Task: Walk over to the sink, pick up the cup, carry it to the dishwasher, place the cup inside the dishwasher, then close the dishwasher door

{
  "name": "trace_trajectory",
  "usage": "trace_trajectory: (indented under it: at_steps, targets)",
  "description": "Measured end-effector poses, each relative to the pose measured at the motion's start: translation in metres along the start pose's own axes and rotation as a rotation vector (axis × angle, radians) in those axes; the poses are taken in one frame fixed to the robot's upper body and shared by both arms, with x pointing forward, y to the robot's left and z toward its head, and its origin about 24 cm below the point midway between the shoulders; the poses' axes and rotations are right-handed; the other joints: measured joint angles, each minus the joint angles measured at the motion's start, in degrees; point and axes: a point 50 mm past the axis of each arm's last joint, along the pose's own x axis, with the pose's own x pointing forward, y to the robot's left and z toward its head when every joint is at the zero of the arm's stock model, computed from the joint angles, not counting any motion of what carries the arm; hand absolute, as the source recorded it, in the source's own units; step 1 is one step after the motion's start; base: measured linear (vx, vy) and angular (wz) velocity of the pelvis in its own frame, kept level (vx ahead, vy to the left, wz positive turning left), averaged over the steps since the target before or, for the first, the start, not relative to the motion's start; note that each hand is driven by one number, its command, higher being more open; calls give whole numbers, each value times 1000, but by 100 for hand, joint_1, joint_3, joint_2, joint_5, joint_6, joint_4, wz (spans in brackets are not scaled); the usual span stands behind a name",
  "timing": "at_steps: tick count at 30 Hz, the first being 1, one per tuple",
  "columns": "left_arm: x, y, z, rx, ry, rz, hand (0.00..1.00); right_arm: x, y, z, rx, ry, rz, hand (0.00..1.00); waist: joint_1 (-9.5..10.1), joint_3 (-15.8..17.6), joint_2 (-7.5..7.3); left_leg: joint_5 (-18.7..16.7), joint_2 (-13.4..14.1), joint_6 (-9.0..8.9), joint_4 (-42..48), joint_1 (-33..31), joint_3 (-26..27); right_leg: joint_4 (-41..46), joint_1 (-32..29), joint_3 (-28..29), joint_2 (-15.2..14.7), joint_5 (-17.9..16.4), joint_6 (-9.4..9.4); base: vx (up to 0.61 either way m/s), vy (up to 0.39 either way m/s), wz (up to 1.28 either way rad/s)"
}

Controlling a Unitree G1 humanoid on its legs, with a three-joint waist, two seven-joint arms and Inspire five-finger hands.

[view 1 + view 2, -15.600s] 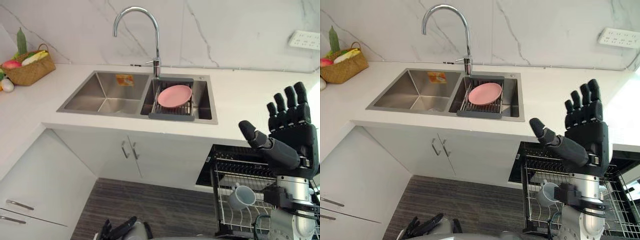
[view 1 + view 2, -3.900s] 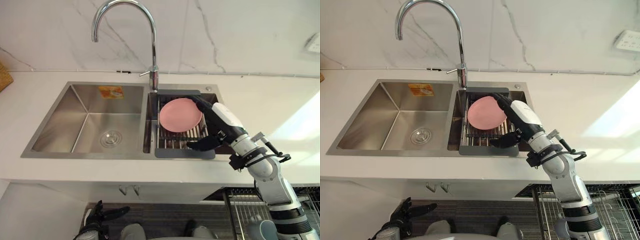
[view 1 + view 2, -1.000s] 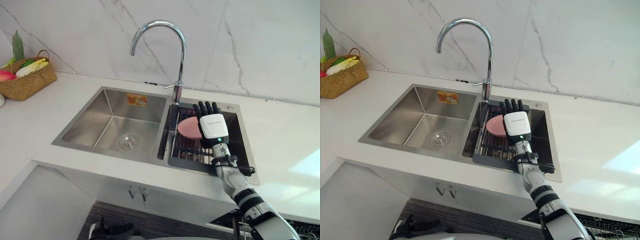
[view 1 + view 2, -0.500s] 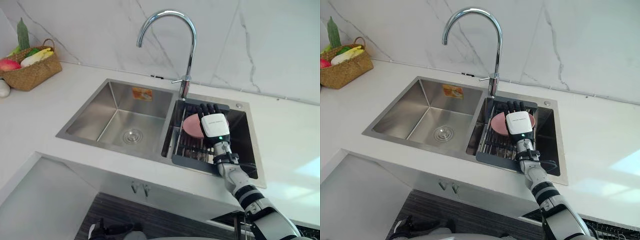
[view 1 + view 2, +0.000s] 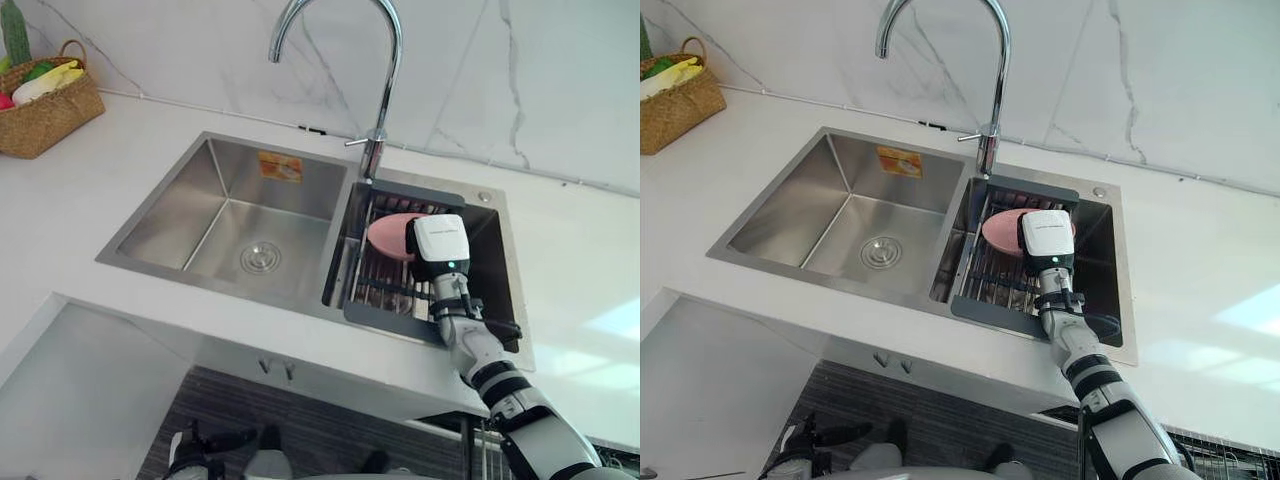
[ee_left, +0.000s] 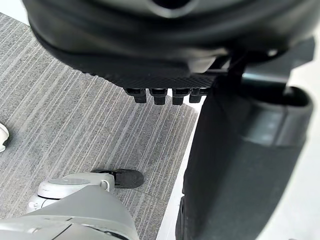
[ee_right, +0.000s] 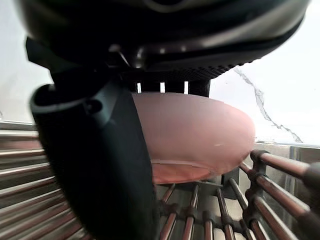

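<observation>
Right hand (image 5: 437, 245) palm-down in sink (image 5: 160, 215), clasping pink plate (image 5: 385, 234) over rack (image 5: 385, 292)

Home kitchen: sink (image 5: 190, 215), faucet (image 5: 380, 60), marble backsplash (image 5: 560, 80).

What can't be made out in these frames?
Round pink plate: right part hidden behind the right hand in both eye views.
Curved chrome faucet: arch top cut by the upper edge, eye views.
Orange sticker in the left steel basin: print too small.
Woven basket: cut by the left edge, right eye view.
Left hand: small, near the bottom edge.
</observation>
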Motion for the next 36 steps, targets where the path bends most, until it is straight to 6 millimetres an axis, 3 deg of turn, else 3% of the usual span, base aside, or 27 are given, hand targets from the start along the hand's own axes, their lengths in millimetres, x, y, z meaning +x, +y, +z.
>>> trace_trajectory:
  at_steps: [5, 15, 21, 25, 27, 28, 29, 30, 32, 34, 35, 36]
  targets:
    - [0, 4, -2, -30, 2, 15, 100, 17, -43, -15, 36, 11, -214, 0, -3, 0, 2, -27, 48, 19, 19, 121, 149, -208, 107, 163, 107, 75, -8, 47, -12, -14]
    - [-2, 3, -11, -53, 9, -4, 100, 23, -89, -39, 218, 62, -406, 0, -200, -47, 140, -235, 60, 18, 219, 356, 354, -320, 335, 394, 130, 129, -3, 20, 20, -13]
    - [-5, 0, -18, -58, 31, -15, 100, 9, -88, -39, 342, 40, -376, 0, -262, -141, 274, -275, 73, 7, 219, 468, 497, -322, 367, 536, 140, 129, -2, 13, 27, -12]
    - [-6, 1, -16, -42, 15, -19, 100, -10, -88, -49, 376, 58, -360, 0, -348, -214, 344, -284, 100, 0, 259, 485, 498, -317, 394, 542, 168, 127, -1, 23, 16, -2]
    - [-7, 1, -14, -17, -6, -36, 100, -15, -88, -55, 374, 85, -359, 0, -351, -212, 344, -597, 171, 8, 821, 332, 502, -268, 434, 643, 169, 124, 0, 28, 32, -16]
    - [-8, 0, -15, -5, -13, -55, 100, -17, -87, -59, 377, 100, -355, 0, -342, -206, 418, -1008, 281, 26, 1560, 104, 454, -142, 427, 792, 204, 76, 0, -47, 110, -78]
    - [-12, -4, -24, -9, 2, -92, 100, -17, -89, -62, 384, 108, -356, 0, -309, -245, 631, -1640, 500, 12, 2638, -234, 33, 217, 243, 1161, 321, -80, -25, -57, 153, -117]
    - [-14, -8, -30, -12, 20, -113, 100, -16, -92, -64, 380, 103, -361, 0, -306, -231, 797, -1892, 577, -16, 3022, -290, -204, 467, 122, 1433, 372, -127, -28, -80, 265, -132]
    - [-16, -12, -36, -10, 37, -164, 100, -18, -93, -70, 369, 116, -364, 0, -342, -204, 911, -2236, 533, 19, 3320, -266, -340, 865, -231, 1962, 359, -143, 4, -135, 342, -141]
    - [-14, -13, -30, -36, 25, -189, 100, -21, -94, -77, 361, 144, -373, 0, -349, -144, 831, -2435, 333, 147, 3475, -307, -146, 1209, -712, 2488, 219, -87, 117, -250, 306, -140]
    - [-13, -11, -27, -65, 22, -191, 100, -21, -94, -78, 359, 149, -374, 0, -392, 0, 606, -2529, 165, 261, 3553, -308, 177, 1317, -1000, 2815, 102, -135, 166, -348, 296, -144]
    - [-13, -11, -27, -83, 28, -192, 100, -21, -94, -78, 361, 148, -373, 0, -407, 40, 575, -2535, 122, 456, 3479, -260, 573, 1256, -1085, 2759, -83, -199, 96, -358, 287, -151]
